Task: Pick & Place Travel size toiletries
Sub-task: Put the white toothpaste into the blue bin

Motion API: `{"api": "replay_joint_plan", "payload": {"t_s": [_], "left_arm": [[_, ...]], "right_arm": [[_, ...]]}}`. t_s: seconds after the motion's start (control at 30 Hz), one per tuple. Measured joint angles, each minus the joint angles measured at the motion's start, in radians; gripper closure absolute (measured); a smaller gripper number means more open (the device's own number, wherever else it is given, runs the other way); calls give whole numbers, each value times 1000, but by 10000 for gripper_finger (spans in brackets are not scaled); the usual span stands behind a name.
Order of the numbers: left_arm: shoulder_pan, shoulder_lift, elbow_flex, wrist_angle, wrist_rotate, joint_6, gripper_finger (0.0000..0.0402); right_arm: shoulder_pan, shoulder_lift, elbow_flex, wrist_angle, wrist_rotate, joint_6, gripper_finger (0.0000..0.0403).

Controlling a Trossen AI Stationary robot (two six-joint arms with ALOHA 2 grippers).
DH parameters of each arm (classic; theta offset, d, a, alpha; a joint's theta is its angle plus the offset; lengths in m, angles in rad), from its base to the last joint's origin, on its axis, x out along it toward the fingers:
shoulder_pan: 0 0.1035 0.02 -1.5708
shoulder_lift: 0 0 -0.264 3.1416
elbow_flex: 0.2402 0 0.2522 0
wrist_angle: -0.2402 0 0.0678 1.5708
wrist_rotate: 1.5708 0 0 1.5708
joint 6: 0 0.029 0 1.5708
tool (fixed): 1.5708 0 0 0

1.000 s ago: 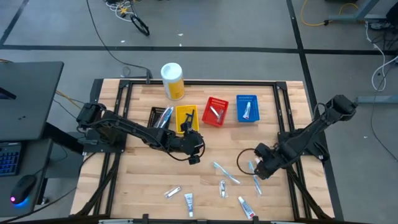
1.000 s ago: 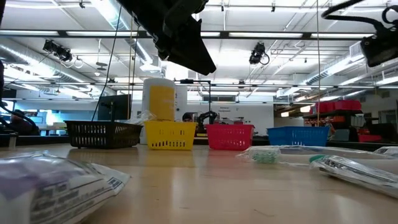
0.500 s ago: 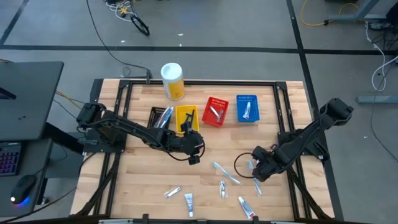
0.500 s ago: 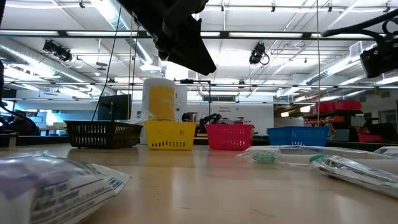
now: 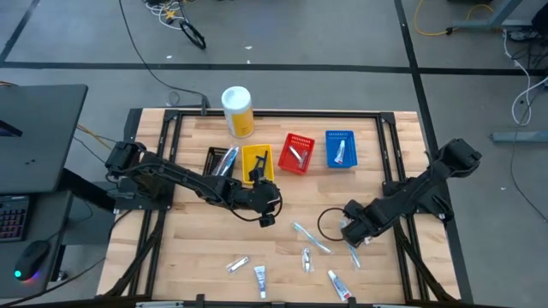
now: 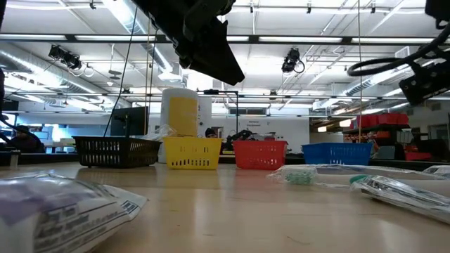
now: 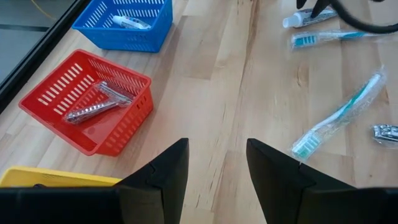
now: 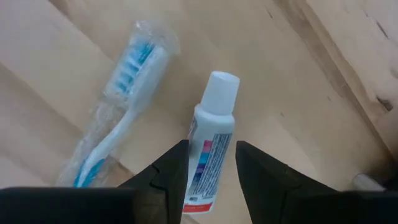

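The travel size toiletries lie loose on the wooden table's near half: a small white tube (image 8: 211,140) with a white cap, a wrapped toothbrush (image 8: 121,115) beside it, another toothbrush (image 5: 310,238), a nail clipper (image 5: 306,257), and more tubes (image 5: 259,280) near the front edge. My right gripper (image 5: 349,231) points down over the small tube, open, one finger on either side of it without plainly touching. My left gripper (image 5: 267,214) hangs open above the table's middle, in front of the yellow basket (image 5: 257,162), with nothing between its fingers.
Four small baskets stand in a row at the back: black (image 5: 221,160), yellow, red (image 5: 296,152) with a metal item inside, blue (image 5: 340,148) with a tube inside. A tall yellow canister (image 5: 238,111) stands behind them. A black cable loop (image 5: 330,224) lies by my right gripper.
My right gripper has sunk toward the small tube and shifted a little toward the table's left edge, staying open. The tube and the other toiletries lie where they were. My left arm has kept still.
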Motion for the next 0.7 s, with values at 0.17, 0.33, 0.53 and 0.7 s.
{"api": "replay_joint_plan", "payload": {"t_s": [0.17,0.33,0.53,0.7], "left_arm": [[0,0,0,0,0,3,232],[0,0,0,0,0,7,232],[0,0,0,0,0,8,232],[0,0,0,0,0,10,232]], "right_arm": [[-13,31,0,3,10,2,260],[-26,57,0,8,26,10,260],[-30,74,0,15,33,43,263],[-30,84,0,23,42,43,286]]}}
